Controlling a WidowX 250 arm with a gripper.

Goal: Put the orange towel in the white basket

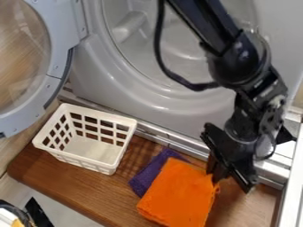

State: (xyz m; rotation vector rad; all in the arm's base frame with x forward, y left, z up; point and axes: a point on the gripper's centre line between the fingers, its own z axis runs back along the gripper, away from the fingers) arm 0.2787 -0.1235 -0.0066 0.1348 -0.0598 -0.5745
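Hanging low over the right-hand part of the wooden board, the black gripper meets the upper right edge of the orange towel; whether it is spread, pressed together or pinching the cloth, I cannot tell. Above it the arm slants in from the top edge, a black cable looping out on its left side. The towel lies on the board, covering part of a purple cloth that shows along its upper left side. Farther left, well apart from the towel, the white basket stands upright on the board, its lattice walls around a pale floor. Behind basket and cloths runs a metal rail, and behind that rises a grey machine with a big round opening. Its round door stands open at the upper left. A partly visible black and white object sits in the lower left corner
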